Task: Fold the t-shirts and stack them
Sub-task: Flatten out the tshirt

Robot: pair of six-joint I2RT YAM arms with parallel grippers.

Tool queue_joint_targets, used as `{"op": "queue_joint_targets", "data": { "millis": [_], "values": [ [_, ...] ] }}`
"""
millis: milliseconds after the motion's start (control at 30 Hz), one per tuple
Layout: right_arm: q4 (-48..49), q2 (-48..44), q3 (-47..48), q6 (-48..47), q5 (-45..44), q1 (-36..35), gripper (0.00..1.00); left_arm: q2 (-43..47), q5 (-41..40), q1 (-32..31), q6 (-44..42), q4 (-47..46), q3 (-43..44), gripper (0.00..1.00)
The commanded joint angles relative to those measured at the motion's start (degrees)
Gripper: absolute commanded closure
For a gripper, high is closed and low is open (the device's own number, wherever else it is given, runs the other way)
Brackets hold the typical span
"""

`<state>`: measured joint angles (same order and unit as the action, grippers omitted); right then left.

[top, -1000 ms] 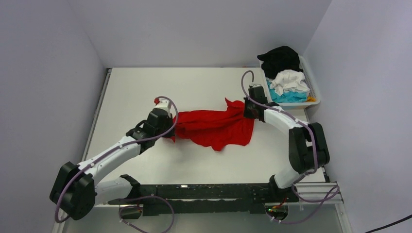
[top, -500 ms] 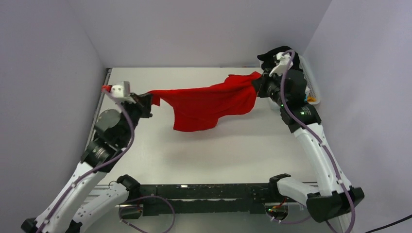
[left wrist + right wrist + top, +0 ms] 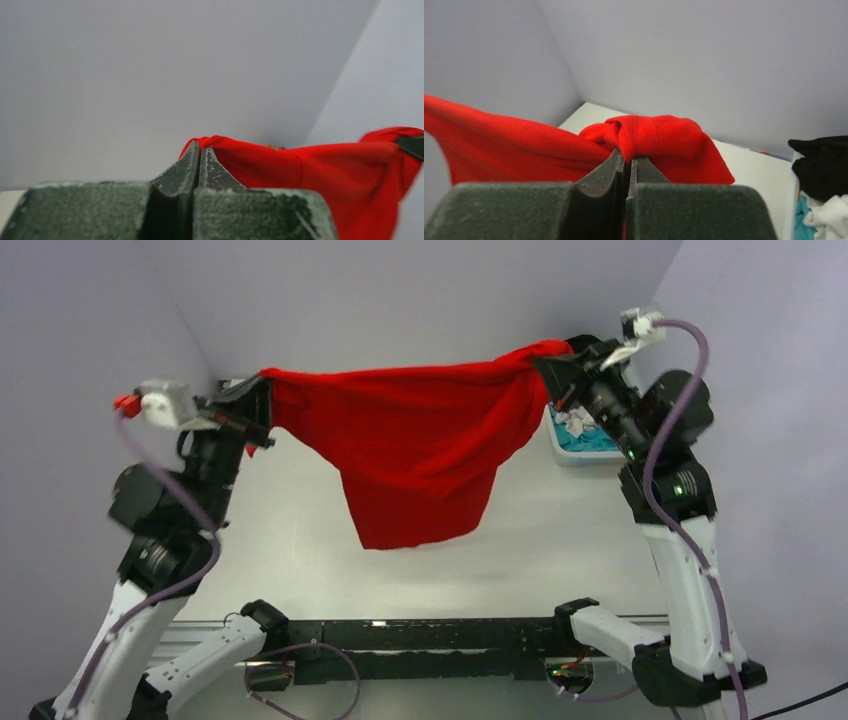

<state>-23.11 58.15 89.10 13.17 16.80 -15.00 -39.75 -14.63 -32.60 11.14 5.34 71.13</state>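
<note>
The bright red t-shirt [image 3: 410, 445] hangs in the air, stretched between both grippers high above the table, its lower part sagging down in the middle. My left gripper [image 3: 262, 392] is shut on its left end; the left wrist view shows the jaws pinched on red cloth [image 3: 280, 162]. My right gripper [image 3: 545, 362] is shut on its right end, with a bunched fold of red cloth [image 3: 659, 137] over the jaws. Black [image 3: 824, 160], white [image 3: 831, 217] and turquoise [image 3: 800, 212] shirts lie in the basket.
The white slatted basket [image 3: 560, 453] stands at the back right of the table, mostly hidden behind the right arm. The white table [image 3: 290, 540] lies under the hanging shirt. Grey walls close in the left, back and right.
Both arms rose from the table, lifting the red shirt and spreading it wide. It went from crumpled on the table to hanging stretched in the air.
</note>
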Motion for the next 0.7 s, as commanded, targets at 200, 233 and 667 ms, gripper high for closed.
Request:
{"op": "queue_joint_targets", "data": {
  "millis": [200,233,667],
  "values": [
    [3.6,28.9,21.4,0.3,-5.7,3.2,1.0,-29.3,0.0,20.9,3.6,4.9,23.5,1.0],
    [2.6,31.1,24.0,0.9,-4.8,3.8,1.0,-30.6,0.0,21.7,2.7,5.9,26.0,1.0],
    [-12.0,33.9,5.8,1.2,8.8,13.4,0.91,-22.4,11.4,22.1,7.5,22.4,8.9,1.0]
  ]
}}
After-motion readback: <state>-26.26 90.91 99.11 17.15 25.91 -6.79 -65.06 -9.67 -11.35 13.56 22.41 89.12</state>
